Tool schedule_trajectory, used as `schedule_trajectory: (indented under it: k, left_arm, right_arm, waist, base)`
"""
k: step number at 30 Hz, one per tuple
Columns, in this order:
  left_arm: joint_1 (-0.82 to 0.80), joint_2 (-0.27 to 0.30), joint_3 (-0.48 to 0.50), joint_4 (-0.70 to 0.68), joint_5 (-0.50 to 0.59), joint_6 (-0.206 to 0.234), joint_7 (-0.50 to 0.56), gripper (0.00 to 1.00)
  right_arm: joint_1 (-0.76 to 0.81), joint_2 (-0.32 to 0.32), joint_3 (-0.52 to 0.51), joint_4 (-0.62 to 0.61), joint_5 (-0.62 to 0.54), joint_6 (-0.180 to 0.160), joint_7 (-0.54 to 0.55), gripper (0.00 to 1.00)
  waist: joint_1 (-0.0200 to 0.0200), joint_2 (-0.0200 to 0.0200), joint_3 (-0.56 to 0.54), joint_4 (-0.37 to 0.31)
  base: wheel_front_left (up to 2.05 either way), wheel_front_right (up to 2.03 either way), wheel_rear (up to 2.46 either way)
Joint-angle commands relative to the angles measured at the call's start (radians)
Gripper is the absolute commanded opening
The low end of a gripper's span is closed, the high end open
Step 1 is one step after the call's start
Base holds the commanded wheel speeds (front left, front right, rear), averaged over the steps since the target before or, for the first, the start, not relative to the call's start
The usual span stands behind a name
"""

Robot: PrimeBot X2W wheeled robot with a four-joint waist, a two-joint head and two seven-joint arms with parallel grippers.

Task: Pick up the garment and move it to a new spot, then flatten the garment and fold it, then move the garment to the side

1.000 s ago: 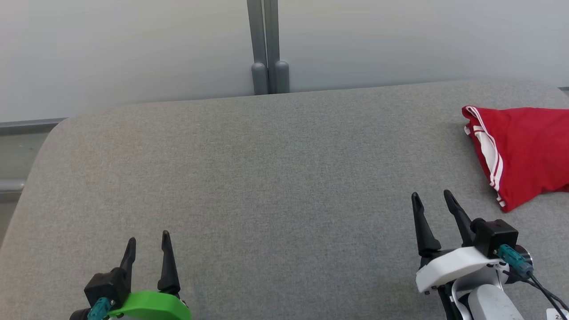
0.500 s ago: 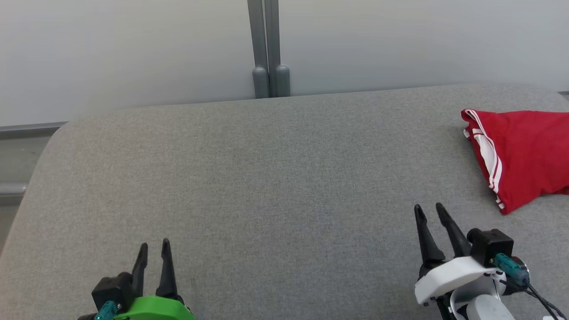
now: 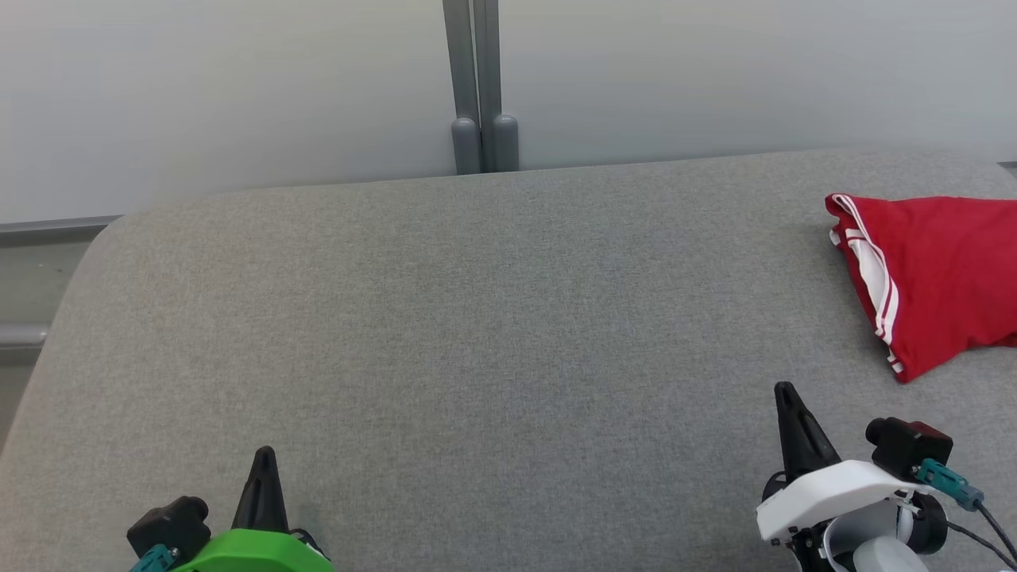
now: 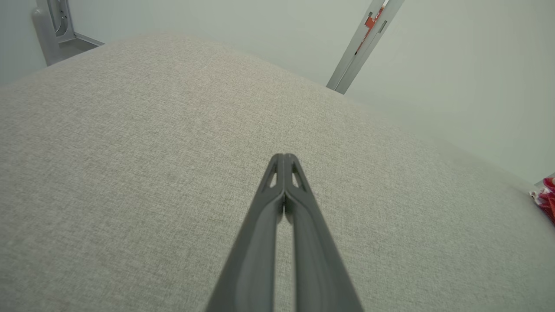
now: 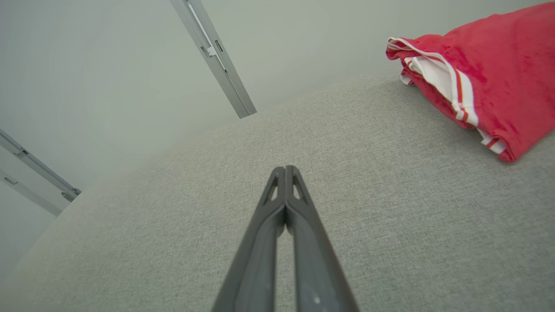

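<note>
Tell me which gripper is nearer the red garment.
Right. The right gripper sits shut just short of the red garment, slightly to its left, not touching it. The left gripper, also shut, is far off across the grey surface.

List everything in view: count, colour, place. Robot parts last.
Garment: one, red with white stripes, at the far right of the padded surface, apart from both grippers.
Padded surface: one, grey fabric, under everything.
Posts: two, grey, side by side behind the surface's far edge.
Wall: one, pale, behind the surface.
Left gripper: one, dark fingers on green mount, lower left, shut, empty.
Right gripper: one, dark fingers on white mount, lower right, shut, empty.
</note>
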Motion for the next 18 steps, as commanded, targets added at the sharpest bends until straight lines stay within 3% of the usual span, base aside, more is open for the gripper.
schedule_trajectory:
  k: [1, 18]
  left_arm:
    - [-0.029, 0.003, 0.010, -0.022, -0.042, -0.009, 0.009, 0.00]
    - [-0.051, 0.002, 0.048, -0.044, -0.285, -0.037, 0.077, 0.00]
  right_arm:
    - [-0.022, -0.003, -0.008, -0.022, 0.044, 0.000, 0.010, 0.00]
    - [-0.029, -0.004, -0.040, -0.041, 0.308, 0.000, 0.080, 0.00]
  waist:
    - [0.0000, 0.0000, 0.000, 0.000]
    - [0.0000, 0.0000, 0.005, 0.002]
  base:
    - [0.00, 0.00, 0.00]
    - [0.00, 0.00, 0.00]
